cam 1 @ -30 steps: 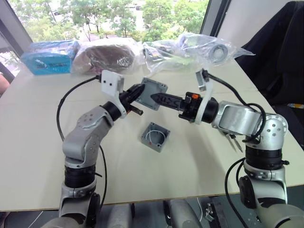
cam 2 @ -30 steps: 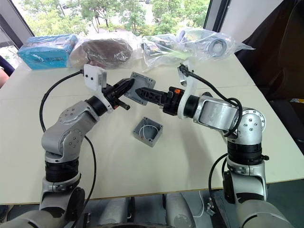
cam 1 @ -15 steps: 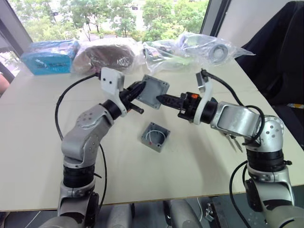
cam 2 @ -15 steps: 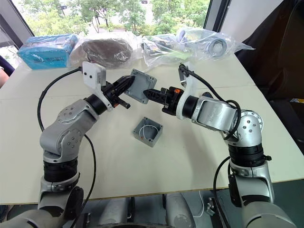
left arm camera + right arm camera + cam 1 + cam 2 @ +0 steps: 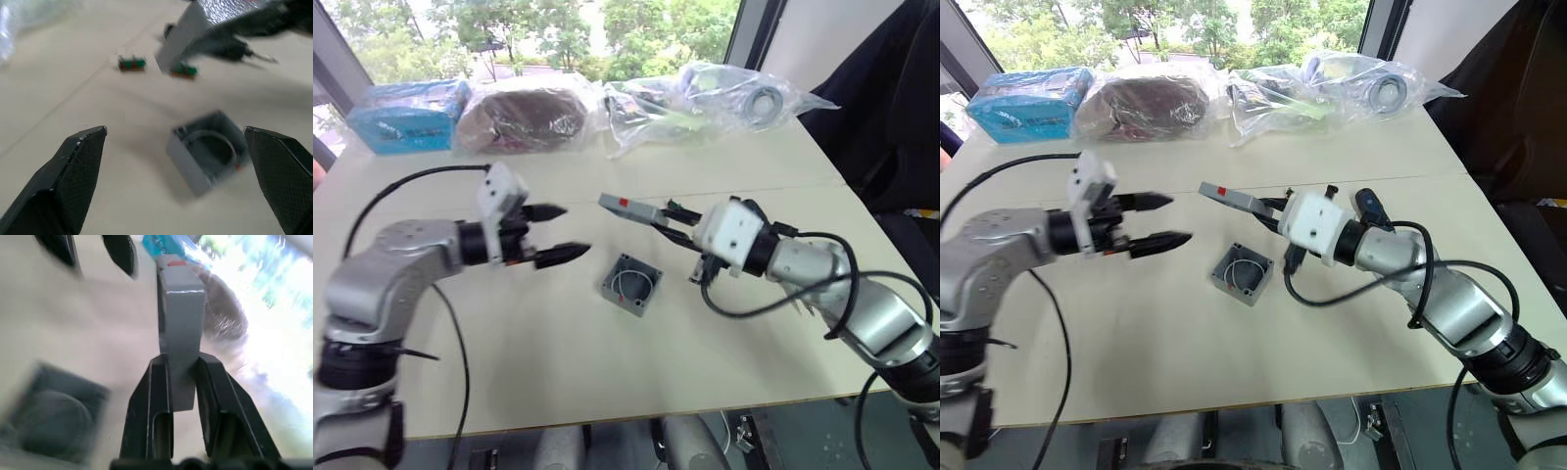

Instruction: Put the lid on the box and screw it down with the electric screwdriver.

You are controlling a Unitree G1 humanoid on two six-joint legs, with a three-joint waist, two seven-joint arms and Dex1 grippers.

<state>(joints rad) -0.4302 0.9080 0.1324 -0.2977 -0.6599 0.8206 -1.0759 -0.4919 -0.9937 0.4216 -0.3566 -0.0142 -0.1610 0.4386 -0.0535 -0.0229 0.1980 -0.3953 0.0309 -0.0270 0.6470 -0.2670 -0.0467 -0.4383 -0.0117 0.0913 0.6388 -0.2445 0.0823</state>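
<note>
My right gripper (image 5: 658, 219) is shut on one edge of the flat grey lid (image 5: 628, 208), holding it in the air just above and behind the box (image 5: 631, 284). The grey box sits open on the table with a white wire loop inside. The right wrist view looks along the lid (image 5: 180, 318), pinched between the fingers (image 5: 154, 396). My left gripper (image 5: 578, 228) is open and holds nothing, left of the box and apart from the lid. A dark pen-shaped thing with a thin metal tip (image 5: 227, 49), seemingly the electric screwdriver, lies beyond the lid.
Two tiny green-and-red pieces (image 5: 131, 62) lie on the table behind the box. Clear plastic bags (image 5: 705, 98), a brown bundle (image 5: 524, 116) and a blue packet (image 5: 406, 113) line the far edge. Bare tabletop (image 5: 558, 352) lies in front of the box.
The left gripper opened, let go of the lid and drew back to the left. The right gripper shut on the lid and now holds it alone, turned edge-on to the eye views.
</note>
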